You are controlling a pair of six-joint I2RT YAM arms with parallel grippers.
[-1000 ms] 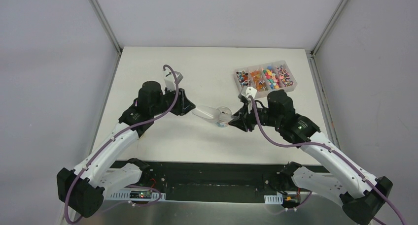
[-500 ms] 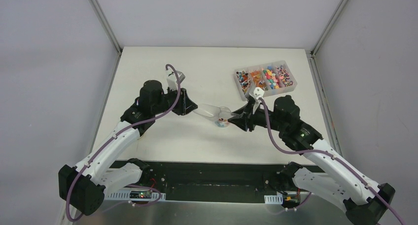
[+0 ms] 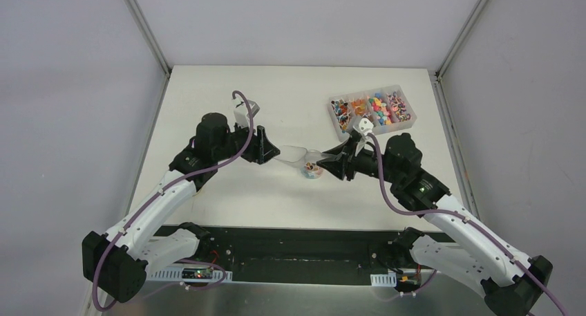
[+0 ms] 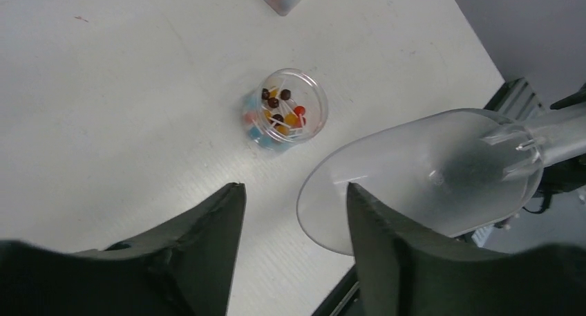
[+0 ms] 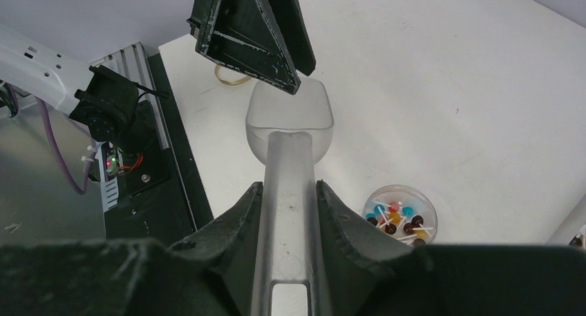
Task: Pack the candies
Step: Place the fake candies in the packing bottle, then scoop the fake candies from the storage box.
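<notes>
Left gripper (image 4: pixel 294 191) widened, scoop (image 4: pixel 428 178) maybe released; candies (image 4: pixel 280 112) in jar (image 4: pixel 323 101) just beyond.

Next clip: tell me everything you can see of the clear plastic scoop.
The clear plastic scoop is a single translucent, slightly frosted piece with a rounded open bowl and a long channelled handle. The right gripper is shut on the handle and holds it above the white table, roughly level. The bowl looks empty. Its mouth faces the open left gripper; whether they touch cannot be told. The small round clear jar of candies stands apart beside it.
</notes>
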